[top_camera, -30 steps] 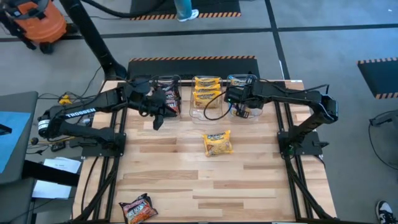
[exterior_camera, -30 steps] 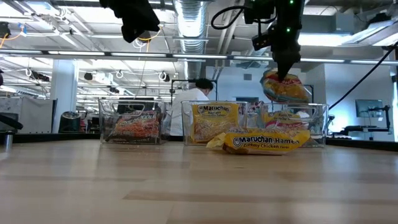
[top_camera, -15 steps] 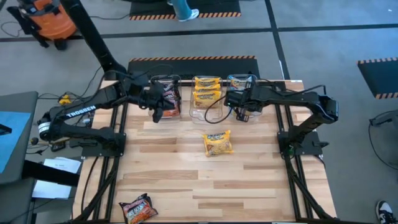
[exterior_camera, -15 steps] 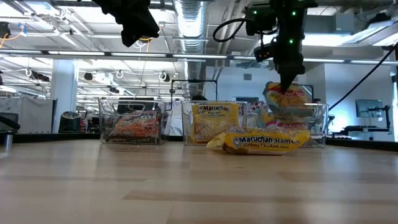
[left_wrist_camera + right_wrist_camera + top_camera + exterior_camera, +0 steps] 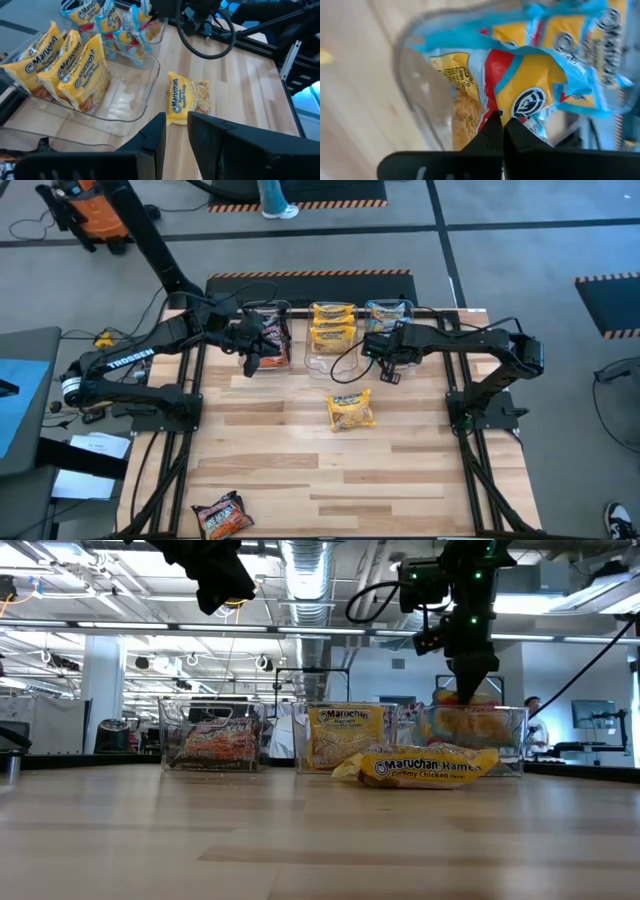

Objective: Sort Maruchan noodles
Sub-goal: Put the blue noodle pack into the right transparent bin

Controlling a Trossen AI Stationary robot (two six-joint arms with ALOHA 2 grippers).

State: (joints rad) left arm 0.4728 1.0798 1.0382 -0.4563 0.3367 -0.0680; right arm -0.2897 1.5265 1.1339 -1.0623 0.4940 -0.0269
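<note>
Right gripper [image 5: 498, 121]: pinched tight on the edge of a light blue packet [image 5: 530, 85], lowering it into the right-hand tub [image 5: 388, 320] at the far side of the table [image 5: 300, 470]
Held packet: hangs just inside the tub's near wall, with other light blue packets [image 5: 122, 25] standing behind it
Left gripper [image 5: 175, 132]: parted a narrow way and holding nothing, it hovers over the near edge of the left tub [image 5: 268, 330], where the dark maroon packets [image 5: 215, 745] lie
Middle tub [image 5: 100, 95]: yellow-orange packets [image 5: 65, 62] stand in a row inside
Still to sort: one yellow-orange packet [image 5: 350, 409] lies flat mid-table, near the tubs; one dark maroon packet [image 5: 221, 515] sits well apart at the near left edge
Step in hand, as judged: dropping the blue packet in with its own colour
How to do it well: carry the packet fully past the clear wall before the fingers part, so it falls among its mates and does not catch on the rim or tip out
Likely risk: the crinkly wrapper may cling to a finger; a straight lift out should free it
</note>
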